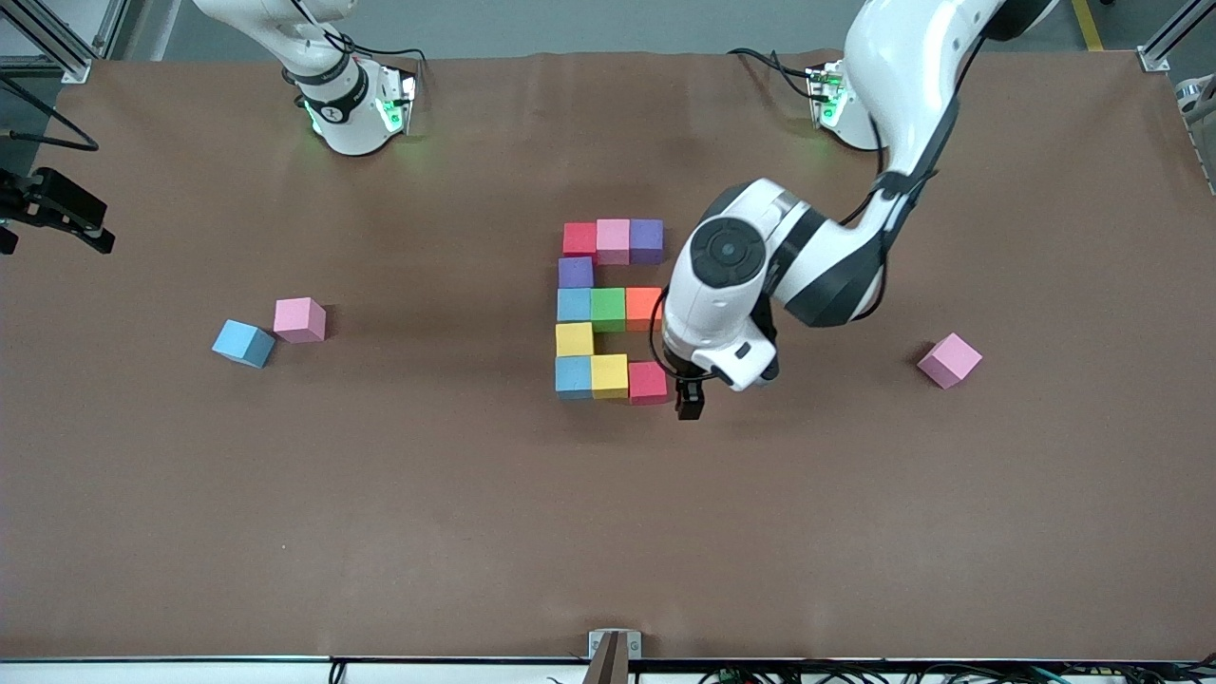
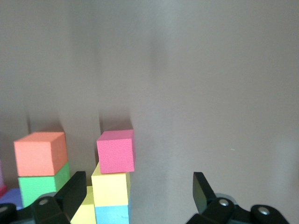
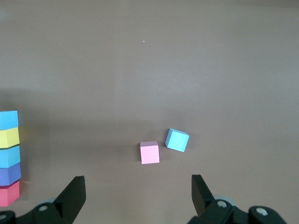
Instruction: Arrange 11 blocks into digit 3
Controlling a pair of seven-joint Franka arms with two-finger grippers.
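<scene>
The digit 3 (image 1: 608,308) lies in the middle of the table, built of several blocks: three bars linked by a purple (image 1: 576,273) and a yellow block (image 1: 574,338). The red block (image 1: 648,382) (image 2: 116,151) ends the bar nearest the front camera. My left gripper (image 1: 686,397) (image 2: 138,186) is open and empty, well above the table beside that red block on the side toward the left arm's end. My right gripper (image 3: 138,186) is open and empty, high over the table where a loose pink block (image 3: 149,152) and a loose blue block (image 3: 177,139) lie. It shows at the edge of the front view.
The loose pink block (image 1: 300,319) and blue block (image 1: 243,343) sit together toward the right arm's end. Another pink block (image 1: 949,360) lies alone toward the left arm's end. My right gripper (image 1: 57,209) juts in at the table's edge on the right arm's end.
</scene>
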